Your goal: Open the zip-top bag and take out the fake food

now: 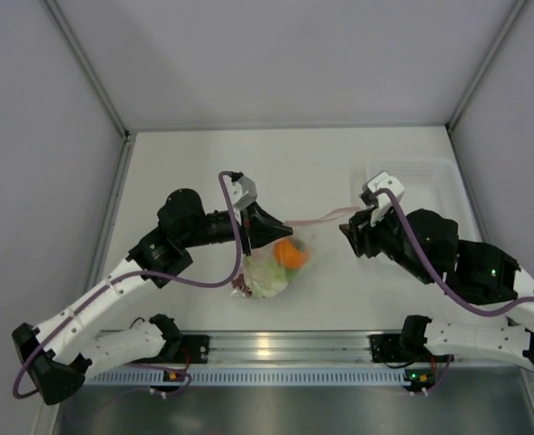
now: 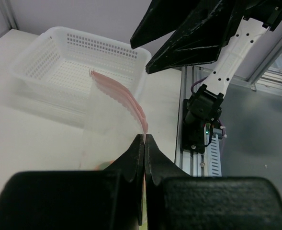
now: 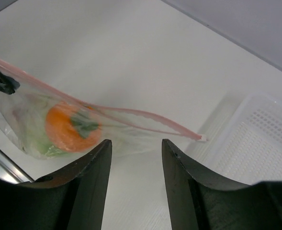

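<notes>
Zip-top bag [image 1: 271, 272] with orange fruit [image 3: 69, 127] inside — left fingers [image 2: 131, 163] tight on its strip [image 2: 121, 93], right fingers [image 3: 90, 177] apart

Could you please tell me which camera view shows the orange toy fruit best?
The right wrist view: the orange fruit shows large and close through the clear bag, green top included. The top view shows it small; the left wrist view hardly shows it at all.

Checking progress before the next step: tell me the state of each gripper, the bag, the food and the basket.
left gripper: shut on one end of the zip-top bag.
right gripper: open, holding nothing.
zip-top bag: zip looks parted, not emptied.
orange fruit: inside the bag.
basket: upright on the table.
</notes>
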